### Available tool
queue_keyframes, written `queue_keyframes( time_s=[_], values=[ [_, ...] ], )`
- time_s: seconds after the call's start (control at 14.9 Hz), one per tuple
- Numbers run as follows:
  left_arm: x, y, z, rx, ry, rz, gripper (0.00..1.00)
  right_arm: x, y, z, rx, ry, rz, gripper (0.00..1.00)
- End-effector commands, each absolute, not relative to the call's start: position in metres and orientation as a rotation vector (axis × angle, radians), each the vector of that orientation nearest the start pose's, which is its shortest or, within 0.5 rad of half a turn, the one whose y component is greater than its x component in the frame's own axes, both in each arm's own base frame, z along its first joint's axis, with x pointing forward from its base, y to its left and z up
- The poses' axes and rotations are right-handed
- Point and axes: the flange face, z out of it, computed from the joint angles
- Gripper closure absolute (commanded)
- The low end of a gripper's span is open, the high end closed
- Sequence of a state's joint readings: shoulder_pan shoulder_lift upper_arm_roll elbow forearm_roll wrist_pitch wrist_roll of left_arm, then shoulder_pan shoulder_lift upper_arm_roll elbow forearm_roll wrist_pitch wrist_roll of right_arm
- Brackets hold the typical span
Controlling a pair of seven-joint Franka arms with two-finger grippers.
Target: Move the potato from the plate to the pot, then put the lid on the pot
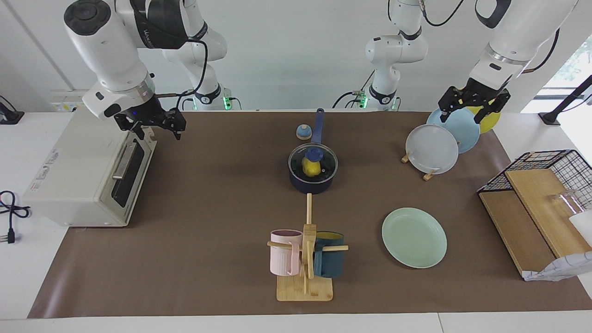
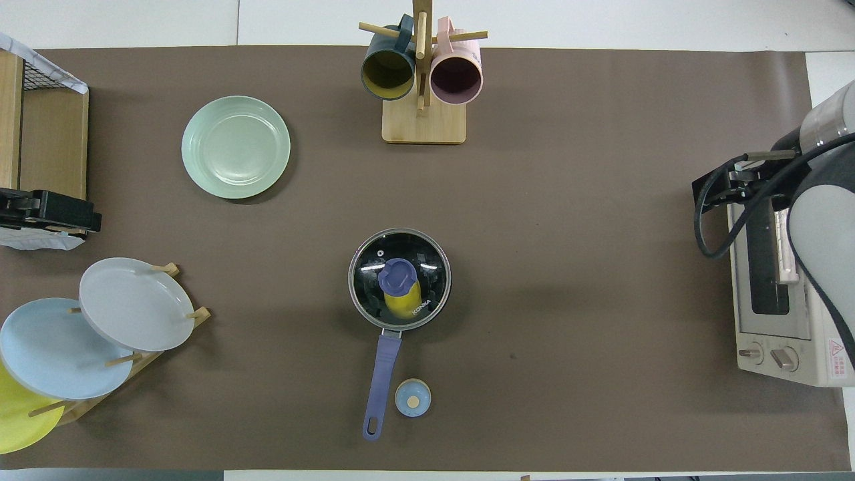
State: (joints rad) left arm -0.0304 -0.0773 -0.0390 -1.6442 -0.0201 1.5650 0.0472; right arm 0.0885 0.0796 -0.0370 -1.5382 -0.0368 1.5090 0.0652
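The potato (image 1: 311, 168) sits inside the pot (image 1: 311, 183) at the middle of the tabletop (image 1: 208, 208), its yellow showing through the glass lid (image 1: 323, 163) that rests flat on the pot's rim, blue knob at centre. The pot's long handle runs toward my bases, and a small blue-and-tan knob object (image 1: 303, 132) stands just beside that handle, apart from it.

The mint-green plate (image 1: 414, 237) lies bare, farther from me than the pot and toward my left arm's end. Farther from me than the pot — roughly level with the plate — a wooden mug tree (image 1: 307, 259) carries a pink mug (image 1: 285, 259) and a dark teal mug (image 1: 329, 261), one on each side of its post.

My left tool (image 1: 474, 108) hangs in the air over a plate rack (image 1: 430, 175) that holds a grey plate (image 1: 432, 149), a light-blue plate (image 1: 458, 127) and a yellow plate (image 1: 488, 121) on edge; its fingers look spread apart and hold nothing. My right tool (image 1: 155, 125) hangs over the toaster oven (image 1: 88, 175) at my right arm's end, just above the oven's door handle; its fingers seem parted too, though from this distance I would not swear to it — nothing is between them.

A wire-and-wood shelf (image 1: 539, 208) stands at the tabletop's edge on my left arm's end, farther from me than the plate rack.
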Motion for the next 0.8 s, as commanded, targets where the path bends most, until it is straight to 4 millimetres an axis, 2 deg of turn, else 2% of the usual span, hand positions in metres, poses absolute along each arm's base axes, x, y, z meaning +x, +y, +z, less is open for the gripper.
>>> queue_keyframes(
  time_s=[0.0,0.2,0.6,0.74],
  values=[
    [0.525,-0.035,0.632,-3.137,0.183,0.007,0.0,0.565,0.016,0.592,-3.186,0.032,0.17,0.0],
    [0.525,-0.035,0.632,-3.137,0.183,0.007,0.0,0.566,0.01,0.591,-3.184,0.044,0.171,0.0],
    [0.525,-0.035,0.632,-3.137,0.183,0.007,0.0,0.569,0.013,0.593,-3.136,0.069,0.162,0.0],
    [0.525,-0.036,0.632,-3.136,0.185,0.007,0.0,0.569,-0.007,0.594,-3.122,0.129,0.156,0.0]
  ],
)
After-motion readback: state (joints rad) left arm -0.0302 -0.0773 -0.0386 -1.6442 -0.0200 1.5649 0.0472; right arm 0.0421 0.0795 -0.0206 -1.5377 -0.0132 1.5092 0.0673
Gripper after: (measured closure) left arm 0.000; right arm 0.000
